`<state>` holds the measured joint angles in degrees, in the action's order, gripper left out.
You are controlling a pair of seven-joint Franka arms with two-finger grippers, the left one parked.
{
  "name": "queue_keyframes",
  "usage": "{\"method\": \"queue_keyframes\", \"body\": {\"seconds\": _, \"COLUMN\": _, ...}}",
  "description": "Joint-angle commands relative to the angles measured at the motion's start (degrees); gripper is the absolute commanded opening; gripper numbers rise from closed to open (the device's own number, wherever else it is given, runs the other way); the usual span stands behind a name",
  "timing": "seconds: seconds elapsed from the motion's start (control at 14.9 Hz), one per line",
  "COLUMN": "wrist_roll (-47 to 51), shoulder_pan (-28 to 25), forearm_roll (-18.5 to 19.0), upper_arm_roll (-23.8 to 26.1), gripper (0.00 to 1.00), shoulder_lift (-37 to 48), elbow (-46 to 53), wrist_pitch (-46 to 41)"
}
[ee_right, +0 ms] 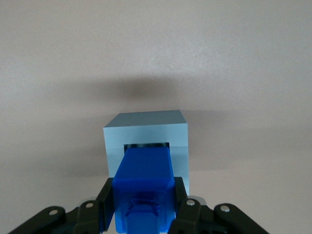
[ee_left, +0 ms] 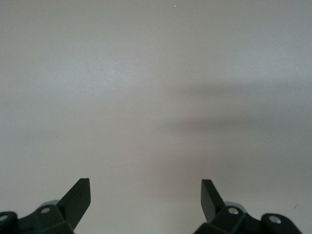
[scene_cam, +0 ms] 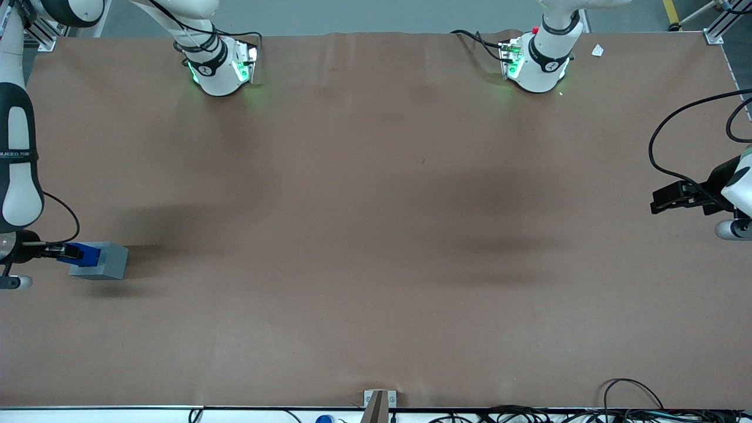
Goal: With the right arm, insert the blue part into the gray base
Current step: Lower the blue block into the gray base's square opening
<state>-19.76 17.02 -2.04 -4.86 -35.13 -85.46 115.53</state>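
Brown table [scene_cam: 376,235]: tool [ee_right: 144,207] clamped on blue part [ee_right: 145,183], long axis pointing into gray base [ee_right: 146,127] recess.

Above my brown counter [scene_cam: 376,235] hangs the gray base [scene_cam: 101,261] toward the working arm's end; my gripper [scene_cam: 69,252] hovers right over it, gripping the blue part [scene_cam: 86,254].

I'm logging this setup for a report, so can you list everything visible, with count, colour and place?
blue part: one, bright blue, held over the gray base, its end at the recess.
gray base: one, light gray, lifted above the table toward the working arm's end.
table: one, brown covering.
paper scrap: one, white, beside the parked arm's base.
cables: several, black, along the table edge nearest the front camera.
right arm: one, white with black bands.
gripper: one, black, closed on the blue part above the base.
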Motion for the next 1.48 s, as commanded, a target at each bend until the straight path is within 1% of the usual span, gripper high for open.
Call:
{"method": "queue_keyframes", "body": {"seconds": 0.0, "wrist_roll": 0.4, "shoulder_pan": 0.7, "forearm_roll": 0.9, "upper_arm_roll": 0.8, "gripper": 0.22, "shoulder_lift": 0.2, "elbow": -0.8, "wrist_pitch": 0.2}}
{"method": "queue_keyframes", "body": {"seconds": 0.27, "wrist_roll": 0.3, "shoulder_pan": 0.6, "forearm_roll": 1.0, "upper_arm_roll": 0.8, "gripper": 0.22, "shoulder_lift": 0.2, "elbow": -0.8, "wrist_pitch": 0.2}}
{"method": "queue_keyframes", "body": {"seconds": 0.54, "wrist_roll": 0.2, "shoulder_pan": 0.6, "forearm_roll": 2.0, "upper_arm_roll": 0.8, "gripper": 0.22, "shoulder_lift": 0.1, "elbow": -0.8, "wrist_pitch": 0.2}}
{"method": "queue_keyframes", "body": {"seconds": 1.41, "wrist_roll": 0.2, "shoulder_pan": 0.1, "forearm_roll": 2.1, "upper_arm_roll": 0.8, "gripper": 0.22, "shoulder_lift": -0.7, "elbow": -0.8, "wrist_pitch": 0.6}}
